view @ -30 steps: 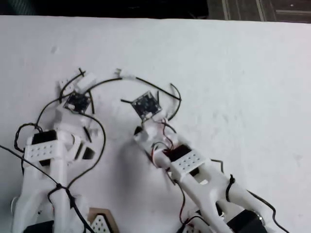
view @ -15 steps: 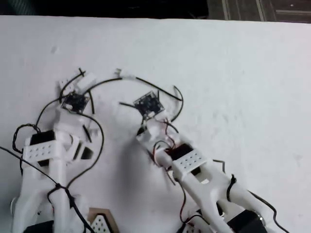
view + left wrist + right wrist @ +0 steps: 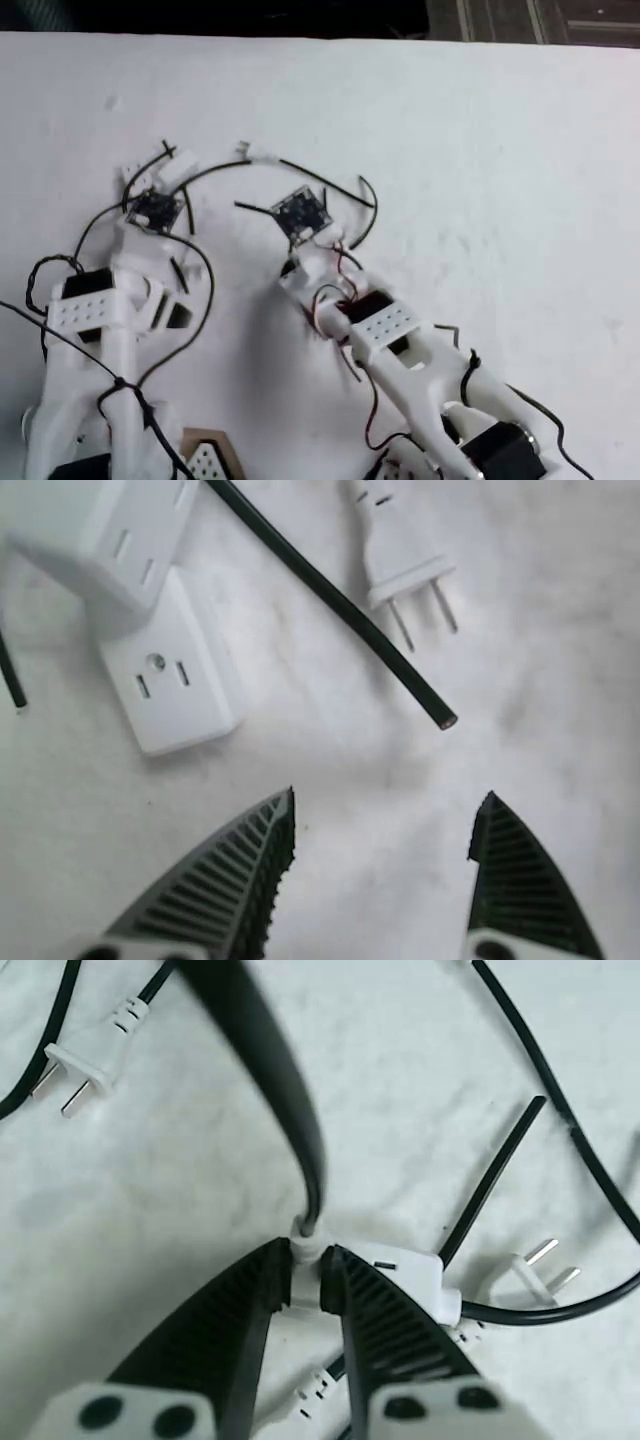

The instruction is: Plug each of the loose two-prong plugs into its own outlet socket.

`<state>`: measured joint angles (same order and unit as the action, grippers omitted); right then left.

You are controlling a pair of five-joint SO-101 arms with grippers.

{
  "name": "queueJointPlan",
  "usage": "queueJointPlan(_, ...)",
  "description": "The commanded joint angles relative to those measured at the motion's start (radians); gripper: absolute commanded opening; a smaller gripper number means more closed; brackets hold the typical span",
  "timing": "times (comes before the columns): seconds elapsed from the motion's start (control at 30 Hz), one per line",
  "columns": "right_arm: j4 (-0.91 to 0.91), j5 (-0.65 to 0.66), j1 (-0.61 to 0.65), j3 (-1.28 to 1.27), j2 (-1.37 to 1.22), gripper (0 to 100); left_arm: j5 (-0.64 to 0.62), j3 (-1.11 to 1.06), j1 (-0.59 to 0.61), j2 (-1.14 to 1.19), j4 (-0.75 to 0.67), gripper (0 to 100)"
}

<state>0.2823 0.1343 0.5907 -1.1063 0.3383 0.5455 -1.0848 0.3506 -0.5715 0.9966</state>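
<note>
Beside left hand, two outlet sockets, one loose plug

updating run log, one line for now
left gripper: open, empty | right gripper: shut on plug | outlet: vacant

Left arm: my white plastic left arm runs from the lower left of the high view up toward the upper left.
Left gripper: my left gripper faces down at the table, its two dark ribbed fingers spread wide apart.
Right arm: my white plastic right arm slants from the lower right up toward the frame's middle.
Right gripper: my right gripper points down, its black ribbed fingers pinched on the neck of a white plug on a black cord.
</note>
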Motion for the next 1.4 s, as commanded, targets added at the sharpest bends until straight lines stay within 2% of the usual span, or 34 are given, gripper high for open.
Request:
queueJointPlan(0.0, 0.015, 0.011, -0.019, 0.011, -0.021, 1.5, -0.006, -0.002, 0.010, -0.033, -0.009, 29)
queueJointPlan(0.23, 0.022, -0.028, -0.039, 0.097, 0.159, 1.5, -0.006, -0.002, 0.010, -0.031, -0.011, 29)
queueJointPlan(0.43, 0.022, -0.035, -0.125, 0.258, 0.194, 1.5, -0.006, -0.002, 0.010, -0.030, -0.011, 29)
queueJointPlan(0.57, 0.022, -0.035, -0.209, 0.440, 0.081, 1.5, -0.006, -0.002, 0.010, -0.030, -0.011, 29)
queueJointPlan(0.8, 0.019, -0.035, -0.354, 0.830, -0.325, 1.5, -0.006, -0.003, 0.010, -0.030, -0.011, 29)
queueJointPlan(1.0, 0.021, -0.035, -0.409, 1.063, -0.595, 1.6, -0.005, -0.003, 0.010, -0.028, -0.011, 29)
queueJointPlan(1.23, 0.038, -0.035, -0.412, 1.099, -0.634, 1.8, -0.005, -0.003, 0.010, -0.028, -0.011, 29)
queueJointPlan(1.37, 0.193, -0.040, -0.404, 1.099, -0.581, 1.8, -0.005, -0.003, 0.010, -0.028, -0.011, 29)
